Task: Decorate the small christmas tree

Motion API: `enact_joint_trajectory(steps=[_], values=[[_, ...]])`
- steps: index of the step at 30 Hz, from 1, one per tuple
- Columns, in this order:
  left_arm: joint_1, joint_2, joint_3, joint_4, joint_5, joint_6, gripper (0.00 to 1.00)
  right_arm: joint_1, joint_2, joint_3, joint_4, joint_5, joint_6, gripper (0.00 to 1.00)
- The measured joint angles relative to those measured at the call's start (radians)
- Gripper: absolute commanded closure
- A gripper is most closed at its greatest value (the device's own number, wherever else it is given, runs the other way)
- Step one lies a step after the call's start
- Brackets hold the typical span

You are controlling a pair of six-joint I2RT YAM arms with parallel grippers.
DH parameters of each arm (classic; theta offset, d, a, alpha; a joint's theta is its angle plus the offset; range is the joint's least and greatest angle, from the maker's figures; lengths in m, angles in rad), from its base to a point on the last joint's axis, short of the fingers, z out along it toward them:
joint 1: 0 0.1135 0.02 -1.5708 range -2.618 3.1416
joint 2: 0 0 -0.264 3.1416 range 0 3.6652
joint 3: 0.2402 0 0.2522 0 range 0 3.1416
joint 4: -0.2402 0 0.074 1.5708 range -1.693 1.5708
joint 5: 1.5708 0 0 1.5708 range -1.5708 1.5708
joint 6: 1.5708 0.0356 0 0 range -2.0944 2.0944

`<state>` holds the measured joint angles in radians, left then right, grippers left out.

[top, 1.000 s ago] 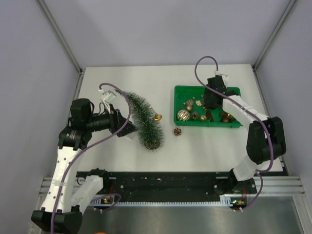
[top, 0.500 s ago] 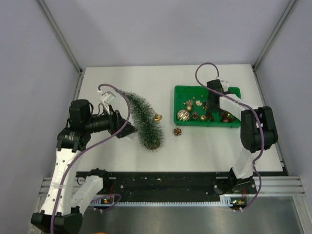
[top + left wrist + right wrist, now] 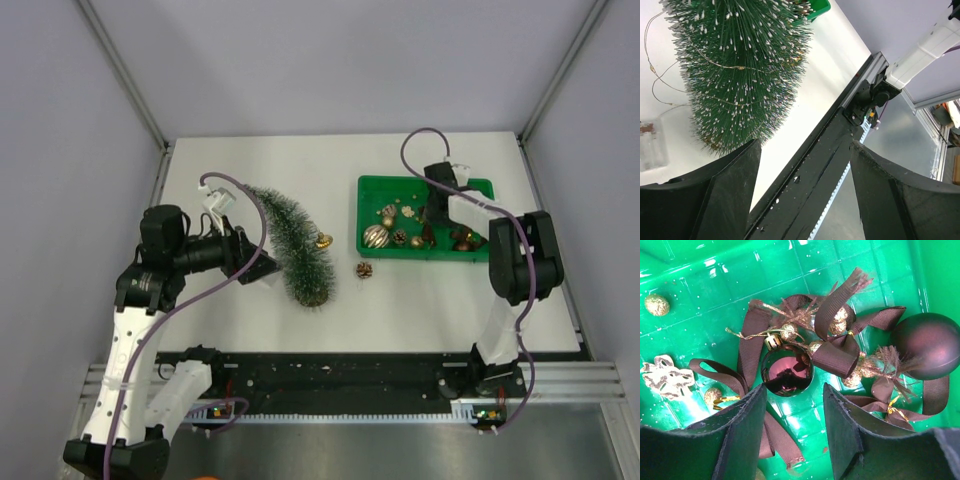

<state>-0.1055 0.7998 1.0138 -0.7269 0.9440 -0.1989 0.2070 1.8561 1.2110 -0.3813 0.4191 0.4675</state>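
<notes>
Since my right gripper point(image 3: 794, 405) sits low in the green tray point(image 3: 700, 285), I start there. Its jaws stand apart, and a shiny maroon bauble point(image 3: 787, 371) lies just ahead of the gap, not yet pinched. Brown ribbons point(image 3: 835, 355) loop over and around that bauble's gold cap, and one strand runs under my left finger. A matte dark ball point(image 3: 932, 346) rests further right among the same ribbons.

My worry is twofold. The bauble is round and glossy, so jaws closing off-centre could squirt it forward. If I do catch it, the ribbons may come up with it and drag their neighbours out of the tray.

My left gripper point(image 3: 805, 150) is also parted and holds nothing. It hovers just beside the lower bristles of the small christmas tree point(image 3: 296, 245), which stands on the table point(image 3: 250, 320), well apart from the tray and left of it. I cannot tell whether the tree is upright or leaning. A thin light wire point(image 3: 660, 80) trails from it to a clear battery pack point(image 3: 650, 145). A careless nudge there could tip the tree, or my finger could snag that wire.
</notes>
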Motion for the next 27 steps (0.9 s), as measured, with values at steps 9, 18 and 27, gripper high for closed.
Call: enact_joint_trajectory(steps=[9, 18, 27], values=[[0.000, -0.011, 0.000, -0.001, -0.001, 0.008, 0.23, 0.000, 0.005, 0.021, 0.010, 0.025, -0.020, 0.44], [0.000, -0.013, 0.000, -0.001, -0.004, 0.008, 0.24, -0.001, 0.050, 0.068, 0.030, 0.032, -0.039, 0.50], [0.000, -0.017, 0.000, -0.001, -0.011, 0.008, 0.24, -0.001, 0.064, 0.067, 0.033, 0.019, -0.039, 0.68]])
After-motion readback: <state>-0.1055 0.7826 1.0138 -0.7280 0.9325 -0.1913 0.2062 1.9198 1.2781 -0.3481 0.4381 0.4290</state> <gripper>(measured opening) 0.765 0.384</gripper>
